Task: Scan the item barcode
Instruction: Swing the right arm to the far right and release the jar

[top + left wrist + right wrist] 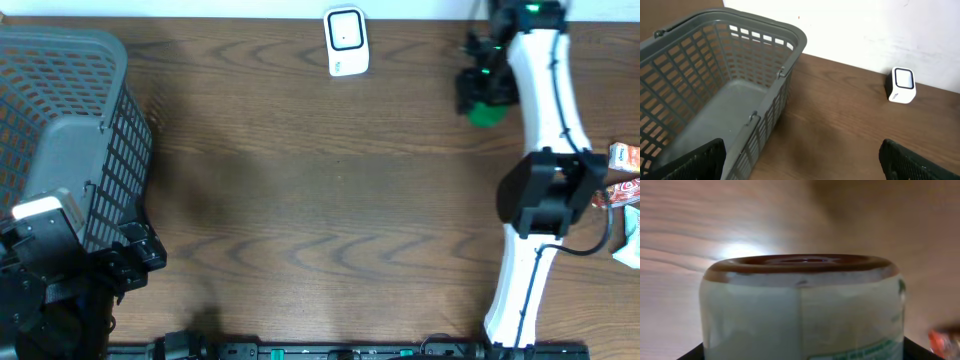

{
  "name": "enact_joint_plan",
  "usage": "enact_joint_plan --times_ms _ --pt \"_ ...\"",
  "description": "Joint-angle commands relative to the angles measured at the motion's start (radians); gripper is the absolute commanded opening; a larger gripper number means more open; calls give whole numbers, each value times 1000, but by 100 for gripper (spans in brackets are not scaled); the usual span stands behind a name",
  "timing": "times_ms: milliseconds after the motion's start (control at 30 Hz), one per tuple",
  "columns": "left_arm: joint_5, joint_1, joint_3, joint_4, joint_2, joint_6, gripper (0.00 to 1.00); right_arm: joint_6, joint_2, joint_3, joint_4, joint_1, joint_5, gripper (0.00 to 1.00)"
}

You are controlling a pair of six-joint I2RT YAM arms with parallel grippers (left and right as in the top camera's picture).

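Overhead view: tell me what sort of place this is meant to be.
Probably a mock shop checkout: a grey shopping basket, a small white barcode scanner near the far edge, packaged goods at the right edge, and a green container in the right hand.

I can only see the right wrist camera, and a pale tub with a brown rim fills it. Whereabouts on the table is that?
Observer: From overhead, the tub is near the far edge of the table, well to the right.
Operator: Is a scanner anywhere?
Observer: Yes, a small white scanner stands at the far edge, left of the tub.
Operator: And the other arm?
Observer: The left fingers stand wide open next to a grey basket.
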Motion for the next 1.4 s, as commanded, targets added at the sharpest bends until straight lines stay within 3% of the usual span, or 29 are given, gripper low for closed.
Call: enact_joint_plan --times_ms 0,267,500,767,1100,1200,1367 --pt "10 -3 -1 0 -2 -9 98 31 -8 -7 -45 -103 55 68" --pt "10 -3 -1 0 -2 -9 98 83 -8 -73 -66 -333 -6 70" --pt "10 -3 -1 0 -2 -9 98 83 -7 -233 19 -470 -51 78" --pt "10 -3 -1 0 -2 -9 98 145 -7 -331 89 -554 -53 62" --pt "10 -3 -1 0 -2 -9 98 161 -7 -331 112 -565 -47 60" --pt "10 -3 -1 0 -2 -9 98 161 -7 -324 98 -566 -50 67" --pt "10 -3 -1 0 -2 -9 98 161 -8 -251 43 -566 -135 99"
